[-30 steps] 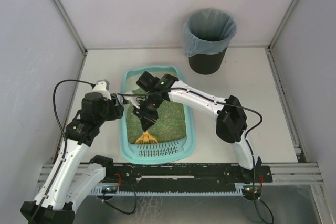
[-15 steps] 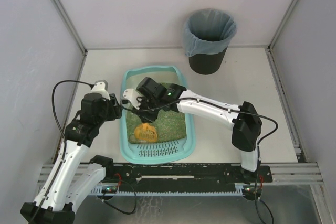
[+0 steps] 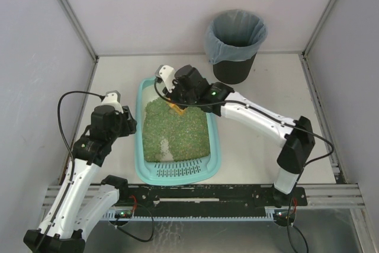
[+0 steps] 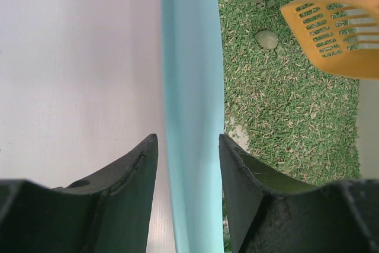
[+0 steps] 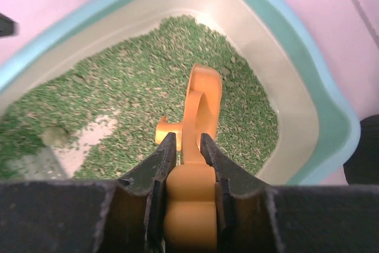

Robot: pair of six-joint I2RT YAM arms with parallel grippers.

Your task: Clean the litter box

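Now my right gripper (image 5: pixel 188 146), clamped shut on the small orange slotted plastic scoop (image 5: pixel 201 96), has carried it from the near end to the far end of the light-teal rectangular plastic litter box (image 3: pixel 215 146) on the white table (image 3: pixel 112 75), left gripper (image 4: pixel 188 146) held part open around its rim, so likely another raking pass.

The top camera looks down from above the near edge over the whole worktop (image 3: pixel 118 75). Both wrist cameras look closely at the litter box (image 3: pixel 177 172), which all views share.
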